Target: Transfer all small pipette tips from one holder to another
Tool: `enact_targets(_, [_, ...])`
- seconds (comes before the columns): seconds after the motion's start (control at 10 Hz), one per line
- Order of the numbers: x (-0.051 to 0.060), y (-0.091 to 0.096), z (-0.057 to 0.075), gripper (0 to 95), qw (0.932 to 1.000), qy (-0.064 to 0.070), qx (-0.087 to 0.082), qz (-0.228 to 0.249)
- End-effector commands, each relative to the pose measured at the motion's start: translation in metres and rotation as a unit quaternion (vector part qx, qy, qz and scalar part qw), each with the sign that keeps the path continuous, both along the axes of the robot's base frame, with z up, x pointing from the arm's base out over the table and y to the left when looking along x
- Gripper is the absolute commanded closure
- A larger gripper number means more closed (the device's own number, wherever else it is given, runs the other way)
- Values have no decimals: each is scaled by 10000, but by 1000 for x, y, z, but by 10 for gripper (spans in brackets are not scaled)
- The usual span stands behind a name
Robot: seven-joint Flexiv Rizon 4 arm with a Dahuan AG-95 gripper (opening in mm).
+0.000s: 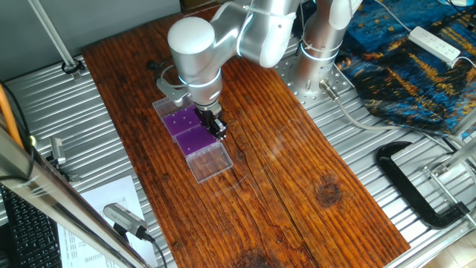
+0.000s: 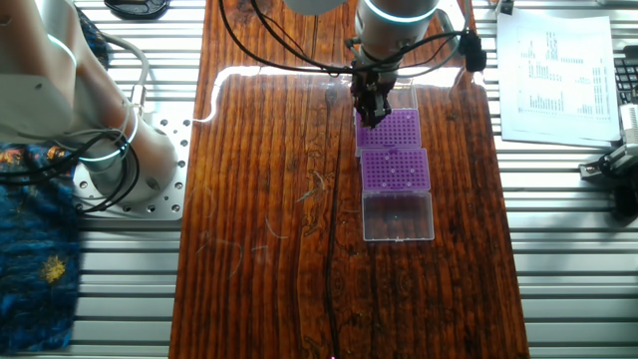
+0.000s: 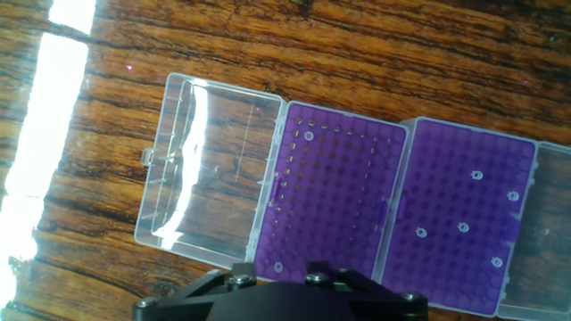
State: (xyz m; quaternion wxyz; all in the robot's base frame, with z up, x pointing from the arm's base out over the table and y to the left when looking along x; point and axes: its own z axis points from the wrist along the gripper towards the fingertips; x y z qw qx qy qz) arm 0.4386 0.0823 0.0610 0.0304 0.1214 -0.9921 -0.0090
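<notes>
gripper (image 2: 373, 112) low over one purple holder (image 2: 389, 128), at its edge nearest arm base (image 2: 125, 165); finger opening hidden by wrist in both fixed views, and only black housing shows in hand view, so can't tell how wide or whether anything held. second holder (image 2: 395, 169) touching first one long side to long side, on side away from gripper. each w/ clear hinged lid folded flat outward: one lid (image 2: 398, 213) beyond second holder, other (image 3: 210, 169) beside first holder in hand view. small pipette tips as pale dots: two seen in first holder (image 3: 337, 201), one (image 3: 309, 136) near lid-side corner, one (image 3: 278, 267) near housing; five spread over second holder (image 3: 464, 218), e.g. one (image 3: 475, 176) toward its far edge. both boxes on dark wooden board (image 2: 269, 239), well apart from black clamp (image 1: 416, 186) off board.
</notes>
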Motion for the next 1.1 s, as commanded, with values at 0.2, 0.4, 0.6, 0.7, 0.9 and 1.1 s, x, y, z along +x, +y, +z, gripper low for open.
enact_targets(0.2, [-1, 0, -2, 760, 10000, -4, -5, 5])
enact_targets(0.4, [0, 0, -3, 760, 10000, -8, -13, 11])
enact_targets(0.6, [0, 0, -5, 760, 10000, -14, -23, 12])
enact_targets(0.7, [0, 0, -6, 760, 10000, -18, -23, 12])
enact_targets(0.9, [0, -1, -7, 760, 10000, -23, -34, 13])
enact_targets(1.1, [0, 0, -8, 760, 10000, -28, -44, 16])
